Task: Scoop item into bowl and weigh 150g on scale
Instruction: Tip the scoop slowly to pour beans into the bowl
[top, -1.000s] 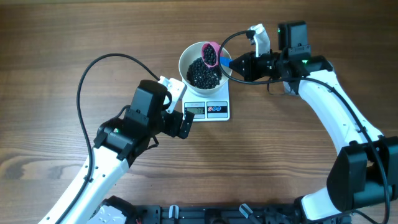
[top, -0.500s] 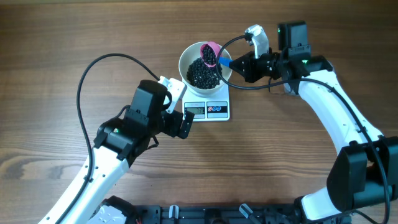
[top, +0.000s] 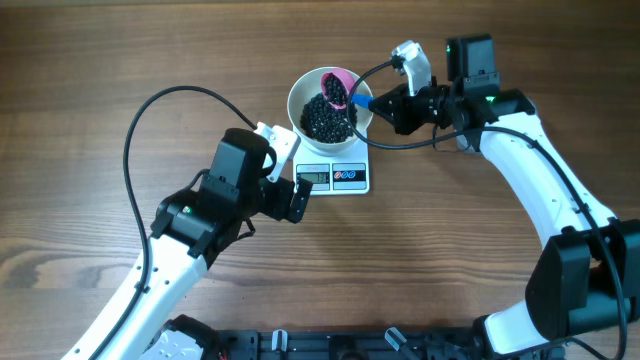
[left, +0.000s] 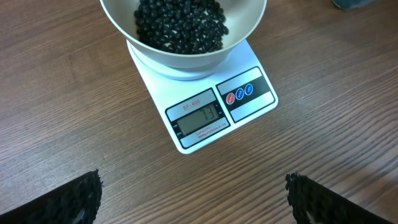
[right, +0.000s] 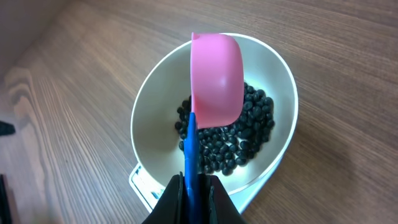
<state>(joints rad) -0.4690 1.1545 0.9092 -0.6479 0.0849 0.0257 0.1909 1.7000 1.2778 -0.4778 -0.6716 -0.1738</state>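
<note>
Overhead: right claw (top: 378, 102) is pinching the scoop (top: 337, 88), tipping beans (top: 325, 120) into the bowl (top: 297, 100) sitting on the scale (top: 345, 177) near the table's far edge. Left wrist: left claw (left: 196, 202) is idling, spread wide. Right wrist: I'd be tipping slowly and watching the display (left: 198, 119).

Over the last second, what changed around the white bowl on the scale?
The right fingers, shut on the blue handle of the pink plastic scoop, carried it slightly left, further over the round white bowl, rolling it more above the shiny black beans. Nothing was taken hold of or let go. The left fingers, wide open, the bowl and the small white digital scale stayed put.
</note>
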